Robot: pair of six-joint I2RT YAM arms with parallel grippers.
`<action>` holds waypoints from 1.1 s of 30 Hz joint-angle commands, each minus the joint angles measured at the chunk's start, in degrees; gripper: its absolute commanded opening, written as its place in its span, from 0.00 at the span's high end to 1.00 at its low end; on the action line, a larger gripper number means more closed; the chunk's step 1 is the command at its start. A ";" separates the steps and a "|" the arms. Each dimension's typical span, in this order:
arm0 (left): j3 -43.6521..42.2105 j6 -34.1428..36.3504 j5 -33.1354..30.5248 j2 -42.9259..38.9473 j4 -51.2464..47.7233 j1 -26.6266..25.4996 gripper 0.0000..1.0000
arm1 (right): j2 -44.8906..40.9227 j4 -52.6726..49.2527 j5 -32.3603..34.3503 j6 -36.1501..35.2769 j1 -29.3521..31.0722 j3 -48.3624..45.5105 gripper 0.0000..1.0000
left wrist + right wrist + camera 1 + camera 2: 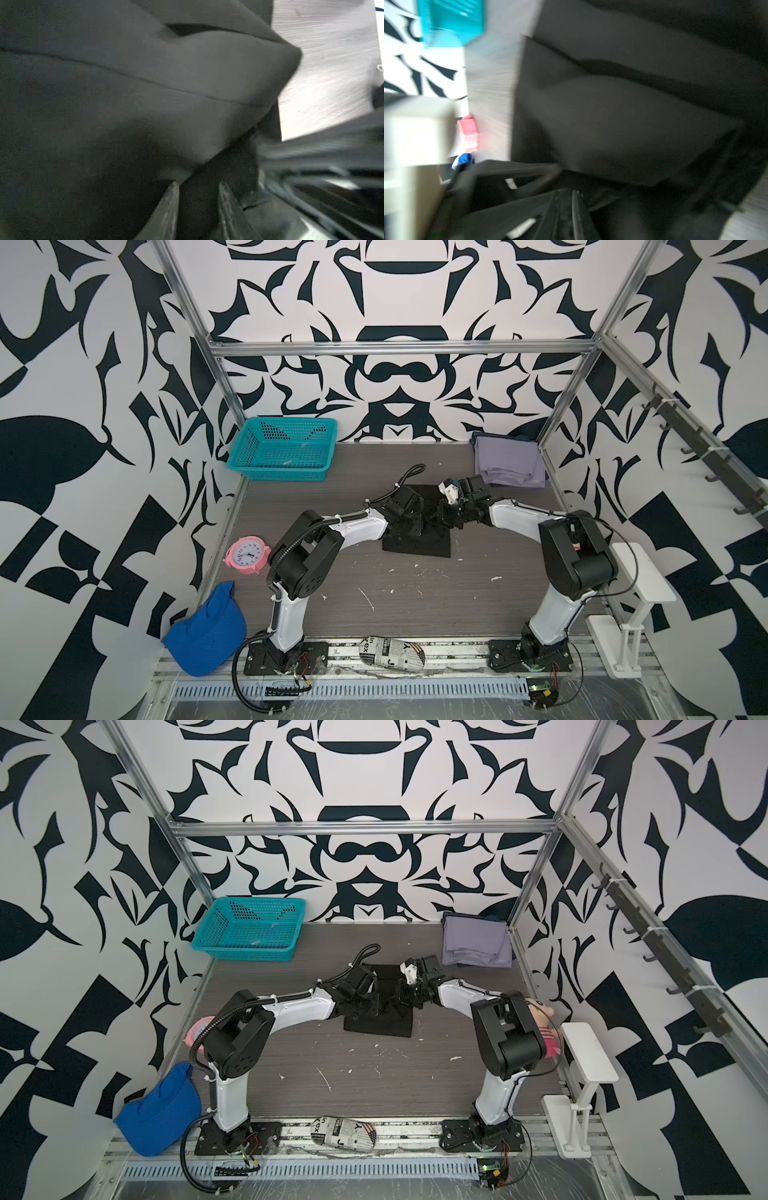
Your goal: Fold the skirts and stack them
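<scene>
Grey table [415, 605]: teal basket [282, 452] left of centre, lavender skirt [509, 462] right; my left pincer [198, 187] and right pincer [566, 193] crowd the black skirt [419, 546], grips unclear.

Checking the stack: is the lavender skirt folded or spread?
Folded: the lavender skirt lies as a compact rectangle with layered edges.

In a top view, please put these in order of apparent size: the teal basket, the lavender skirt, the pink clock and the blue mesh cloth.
1. teal basket and blue mesh cloth: too alike to rank
2. lavender skirt
3. pink clock
</scene>
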 commanded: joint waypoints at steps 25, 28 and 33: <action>-18.68 -3.15 -1.79 -14.21 10.25 3.93 0.82 | -11.38 -2.99 -1.80 -2.08 -1.83 -1.97 0.80; -20.21 -4.09 -1.46 -12.14 11.52 3.77 0.83 | -11.15 -2.65 -4.87 -1.99 -0.60 -1.33 0.80; -20.41 -4.21 -2.08 -11.58 11.50 3.57 0.85 | -4.85 0.22 -4.51 -2.17 1.79 -1.95 0.82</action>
